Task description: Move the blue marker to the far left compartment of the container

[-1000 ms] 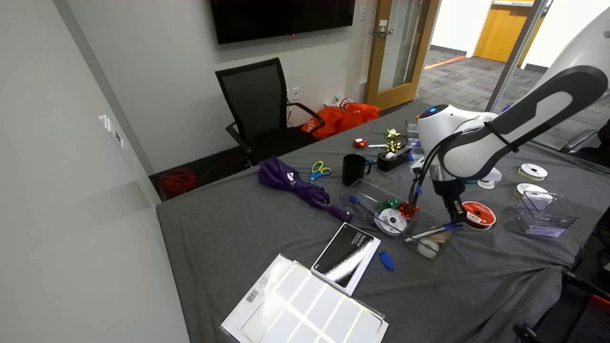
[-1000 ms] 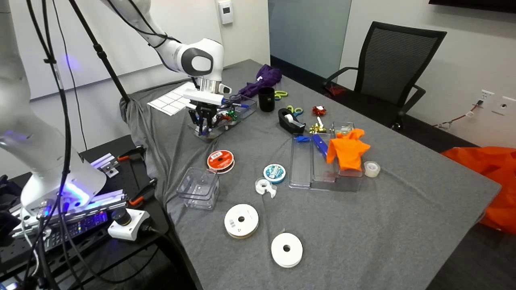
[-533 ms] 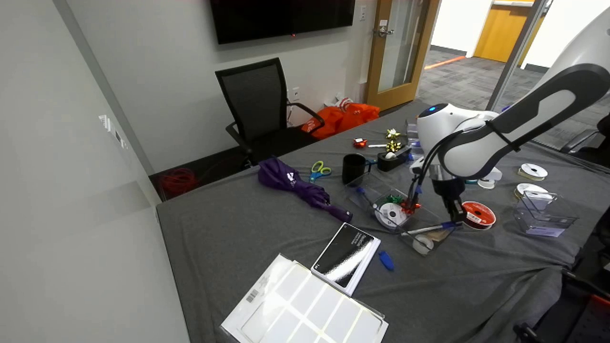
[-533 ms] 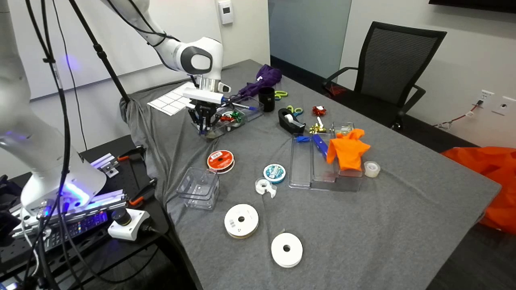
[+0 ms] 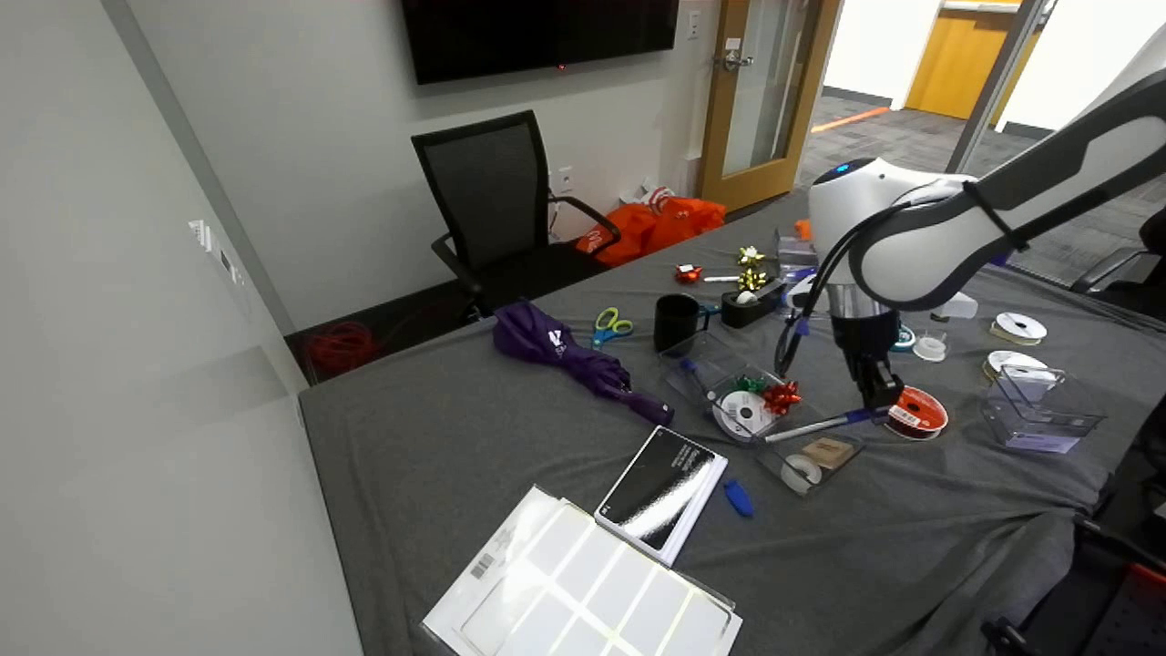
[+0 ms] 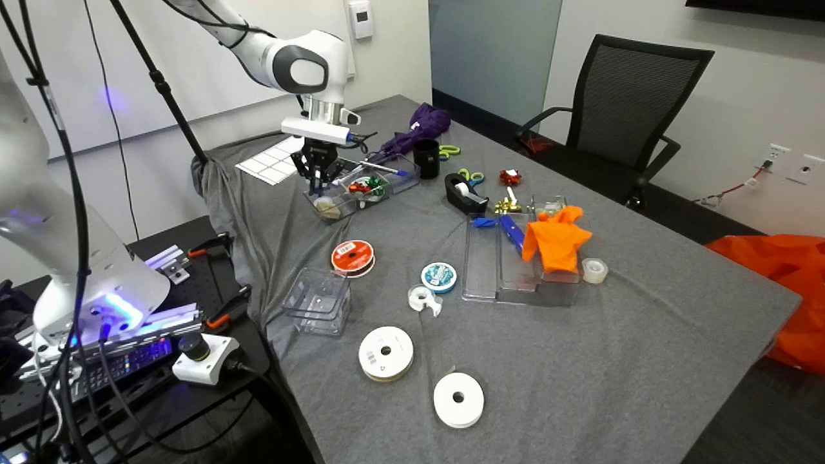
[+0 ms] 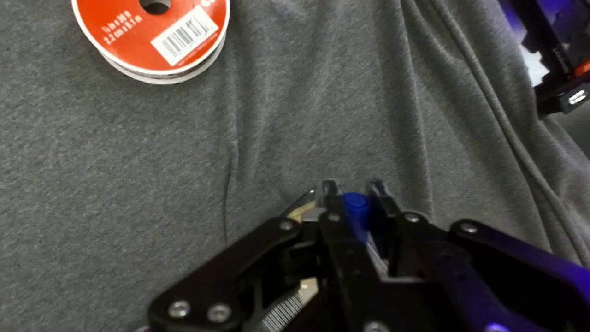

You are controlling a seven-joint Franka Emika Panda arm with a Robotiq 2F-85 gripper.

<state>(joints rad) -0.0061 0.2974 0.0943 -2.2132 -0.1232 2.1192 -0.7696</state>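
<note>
Raised since the earlier frames: the arm (image 5: 897,237), its gripper (image 7: 354,191) and, with them, the blue marker (image 5: 811,430). In the wrist view the fingers are drawn narrow about the marker's blue end, one on each side. In an exterior view the pale barrel slants down from the grip across the clear bin (image 5: 715,353); whether its lower tip touches anything cannot be told. Within the bin: a second marker (image 6: 385,168), a white spool (image 5: 733,419), a green bow (image 5: 751,384), a red bow (image 5: 781,397), a tan block (image 5: 829,452) and a pale roll (image 5: 802,471). A red spool (image 7: 152,34) rests on the gray cloth (image 7: 138,161). Well apart from the held marker, in an exterior view, stands a clear tray (image 6: 480,264) with long compartments: a small blue piece (image 6: 483,222) at the far end of the leftmost as seen there, a long blue thing (image 6: 512,232) beside it, and orange fabric (image 6: 555,241) over the right side
</note>
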